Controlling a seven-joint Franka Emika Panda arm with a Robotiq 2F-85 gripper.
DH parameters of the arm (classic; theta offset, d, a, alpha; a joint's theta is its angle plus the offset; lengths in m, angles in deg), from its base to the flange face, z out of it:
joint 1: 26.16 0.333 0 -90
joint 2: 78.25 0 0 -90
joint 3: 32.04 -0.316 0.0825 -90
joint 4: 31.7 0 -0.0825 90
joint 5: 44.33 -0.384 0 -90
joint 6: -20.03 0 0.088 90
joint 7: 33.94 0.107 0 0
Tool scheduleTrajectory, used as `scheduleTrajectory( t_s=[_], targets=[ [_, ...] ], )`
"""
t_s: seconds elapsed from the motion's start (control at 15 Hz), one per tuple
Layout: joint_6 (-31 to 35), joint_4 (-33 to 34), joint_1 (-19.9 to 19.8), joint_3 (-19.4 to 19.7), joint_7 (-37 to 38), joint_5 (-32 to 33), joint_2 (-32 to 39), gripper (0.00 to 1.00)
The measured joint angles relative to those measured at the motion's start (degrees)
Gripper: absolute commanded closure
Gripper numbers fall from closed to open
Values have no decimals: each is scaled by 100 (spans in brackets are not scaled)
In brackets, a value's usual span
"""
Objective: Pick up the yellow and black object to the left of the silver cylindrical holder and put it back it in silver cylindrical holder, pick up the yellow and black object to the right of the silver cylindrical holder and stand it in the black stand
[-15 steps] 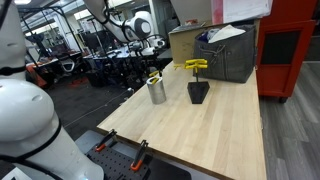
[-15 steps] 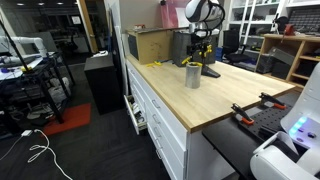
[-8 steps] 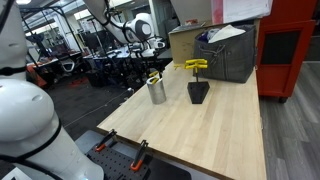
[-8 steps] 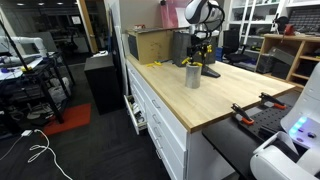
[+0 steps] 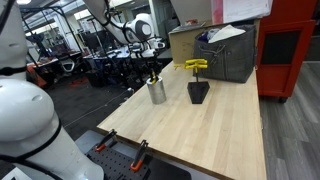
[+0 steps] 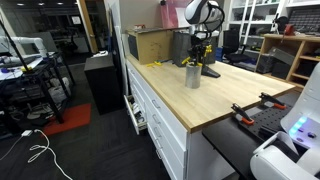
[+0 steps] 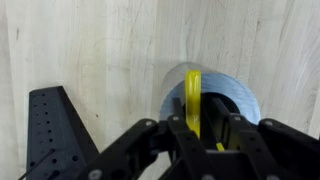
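Nothing on the desk (image 5: pixel 200 130) has shifted since the earlier exterior frames: the arm hangs at the same spot, and the holder and stand sit where they were.

In the wrist view the tool (image 7: pixel 193 122) enters from the bottom edge, straight over the silver holder (image 7: pixel 238 100). Its two dark fingers (image 7: pixel 172 135) are closing on the small yellow and black object (image 7: pixel 193 95), not yet pressing it from both sides. That object shows as a narrow yellow strip running up the frame from between the fingers, across the holder's round mouth in the centre right. Whether its far end sits inside the holder or only above it cannot be told from here.

The black stand (image 7: pixel 55 125) fills the lower left of the wrist view, just beside the holder and apart from the tool.

In an exterior view the tool (image 5: pixel 152 68) hovers at the holder's (image 5: pixel 157 93) top left of centre, with a bit of yellow at the rim. The stand (image 5: pixel 198 93) is to its right. The longer yellow and black object (image 5: pixel 196 66) shows above the stand, in front of a cardboard box (image 5: pixel 188 42).

In an exterior view the tool (image 6: pixel 200 55) is in the upper right, above the holder (image 6: pixel 192 77).
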Motion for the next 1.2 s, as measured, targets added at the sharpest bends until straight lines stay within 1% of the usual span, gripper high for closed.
scheduleTrajectory(
  t_s=[0.07, 0.13, 0.2, 0.67, 0.87, 1.2],
  targets=[
    [0, 0, 0, 0, 0, 0, 0, 99],
    [0, 0, 0, 0, 0, 0, 0, 100],
    [-1, 1, 0, -1, 0, -2, -2, 97],
    [-31, -3, -5, 7, 31, -34, -83, 96],
    [-154, -5, -29, 74, 171, -57, -360, 96],
    [-586, -9, -90, 165, 601, -198, -949, 96]
  ],
)
